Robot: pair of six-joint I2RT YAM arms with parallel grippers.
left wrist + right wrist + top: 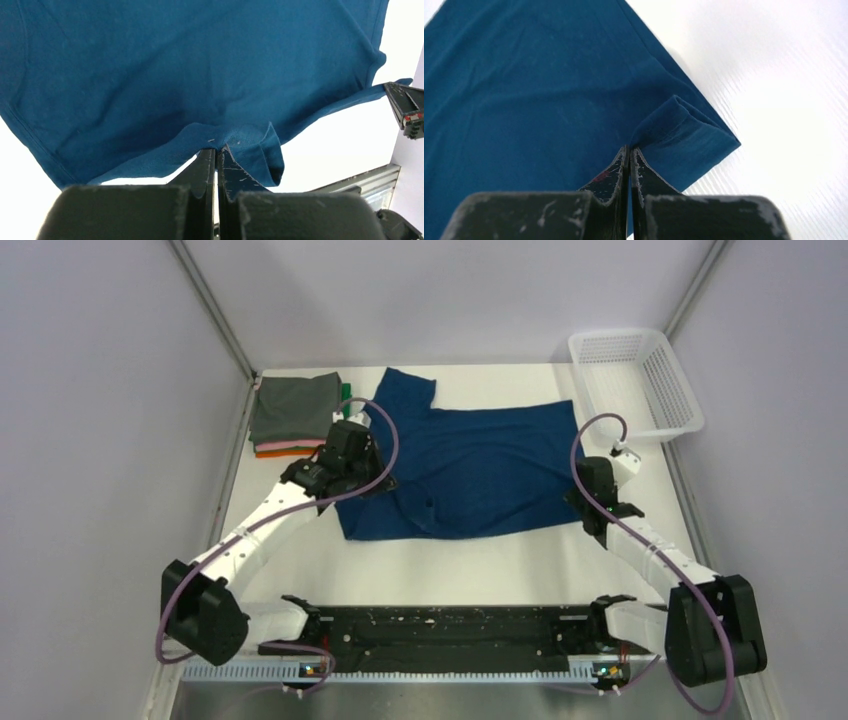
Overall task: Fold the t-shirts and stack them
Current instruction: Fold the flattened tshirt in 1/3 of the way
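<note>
Left pincer (217,149), right pincer (629,148) nip t-shirt (480,465) (navy, plain).

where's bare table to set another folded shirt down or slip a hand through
Widest bare table is the near strip between the navy t-shirt and the black base rail. A smaller patch lies at the far edge, between its sleeve and the white basket. Crowded: left, where the folded stack sits beside the left tool; right, by the right tool.

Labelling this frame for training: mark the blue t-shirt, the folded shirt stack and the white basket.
blue t-shirt (480,465), top view, middle of its spread body.
folded shirt stack (295,410), top view, grey shirt on top.
white basket (672,390), top view, right mesh wall.
</note>
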